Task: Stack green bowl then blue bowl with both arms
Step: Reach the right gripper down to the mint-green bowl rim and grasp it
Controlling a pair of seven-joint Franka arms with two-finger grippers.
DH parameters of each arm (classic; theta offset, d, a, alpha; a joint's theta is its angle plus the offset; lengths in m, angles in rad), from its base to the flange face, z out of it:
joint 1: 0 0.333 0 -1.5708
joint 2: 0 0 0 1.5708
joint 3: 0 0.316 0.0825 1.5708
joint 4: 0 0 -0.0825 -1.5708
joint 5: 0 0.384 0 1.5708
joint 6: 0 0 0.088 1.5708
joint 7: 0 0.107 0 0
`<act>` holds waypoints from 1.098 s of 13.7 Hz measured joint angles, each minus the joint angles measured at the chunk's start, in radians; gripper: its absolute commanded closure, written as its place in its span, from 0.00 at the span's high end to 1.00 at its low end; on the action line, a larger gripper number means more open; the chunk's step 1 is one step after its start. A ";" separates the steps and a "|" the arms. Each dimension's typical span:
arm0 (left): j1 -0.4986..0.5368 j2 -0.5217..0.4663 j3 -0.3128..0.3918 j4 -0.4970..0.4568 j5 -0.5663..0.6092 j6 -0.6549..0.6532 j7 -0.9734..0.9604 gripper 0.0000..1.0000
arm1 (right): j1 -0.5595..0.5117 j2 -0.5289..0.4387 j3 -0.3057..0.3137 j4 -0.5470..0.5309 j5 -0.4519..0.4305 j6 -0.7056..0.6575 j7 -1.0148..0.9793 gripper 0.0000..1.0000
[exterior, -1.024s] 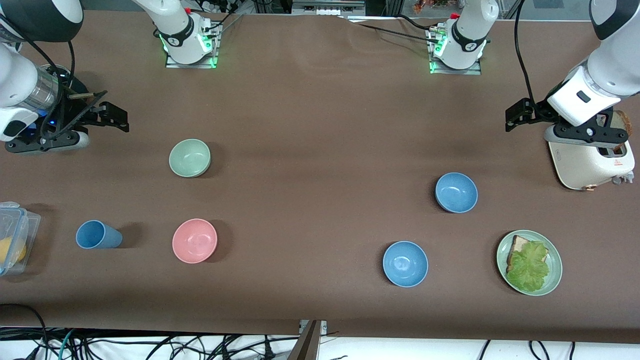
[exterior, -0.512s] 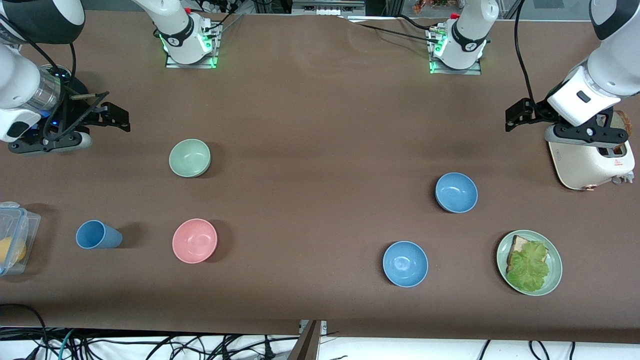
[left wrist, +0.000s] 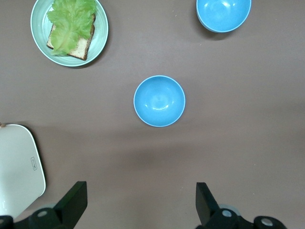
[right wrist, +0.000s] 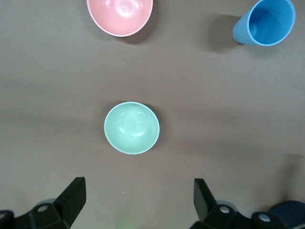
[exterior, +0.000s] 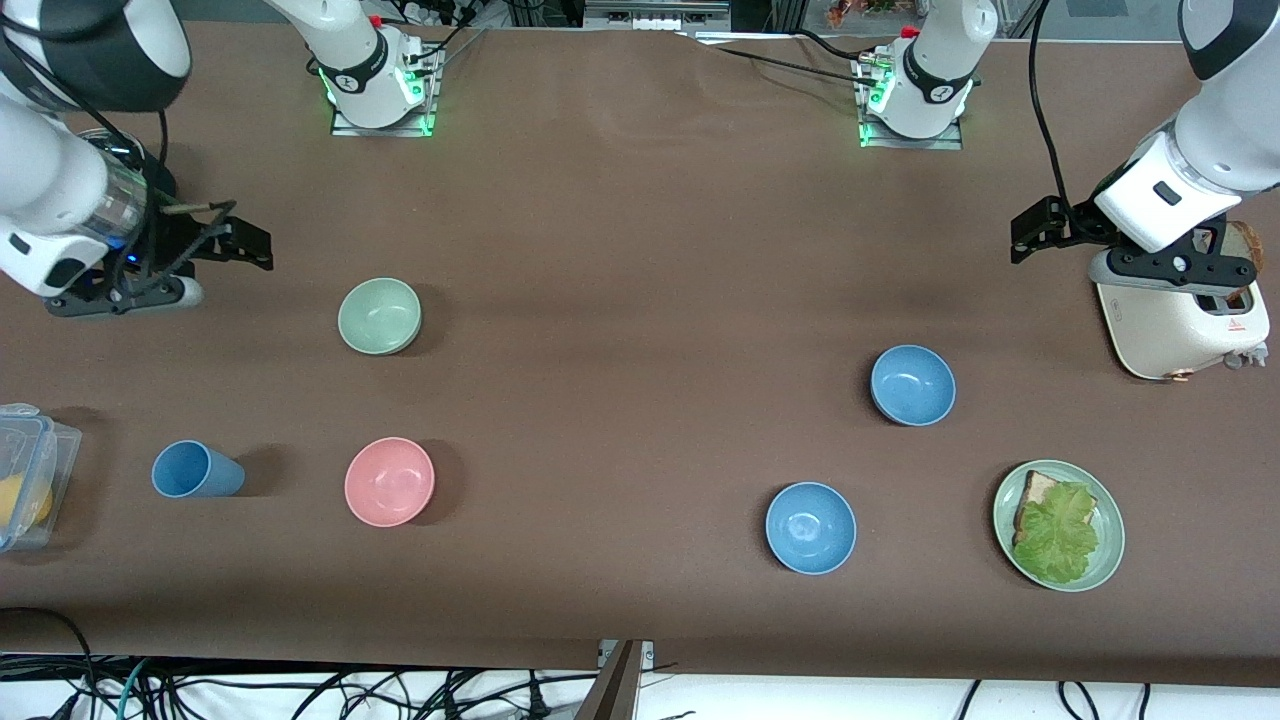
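Nothing has been stacked yet: every bowl sits alone on the brown table. The green bowl is found at about nine o'clock on the table as the front camera sees it, toward the right arm's end, empty and upright, with the pink bowl nearer the camera and the blue cup standing upright beside that.

The right claw is held in the air at roughly ten o'clock of the green bowl, fingers spread wide, nothing between them. In the right wrist view the green bowl is framed squarely between the two fingers, so a descent onto it is judged to be the step in hand.

At the left arm's end two blue bowls are seen. The one farther from the camera is taken as the blue bowl, though the two shades are hard to separate here; the other blue bowl lies at about seven o'clock of it. The left claw hangs beside the toaster, fingers apart and empty, the arm waiting. A green plate of bread and lettuce is left untouched.

Both grasps, both carries and both placements are still to be done.
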 measured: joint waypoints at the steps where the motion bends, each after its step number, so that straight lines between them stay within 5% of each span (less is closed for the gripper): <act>1: 0.000 0.000 0.000 0.000 0.000 0.000 0.000 1.00 | -0.002 0.003 -0.006 -0.052 0.000 0.059 0.001 1.00; 8: 0.000 0.000 0.000 0.000 0.000 0.000 0.000 1.00 | -0.011 0.038 -0.021 -0.446 0.007 0.536 0.003 1.00; 12: 0.000 0.000 0.000 0.000 0.000 0.000 0.000 1.00 | -0.011 0.094 -0.021 -0.574 0.013 0.711 0.006 0.99; 15: 0.000 0.000 0.000 0.000 0.000 0.000 0.000 1.00 | -0.011 0.135 -0.021 -0.603 0.013 0.749 0.006 0.74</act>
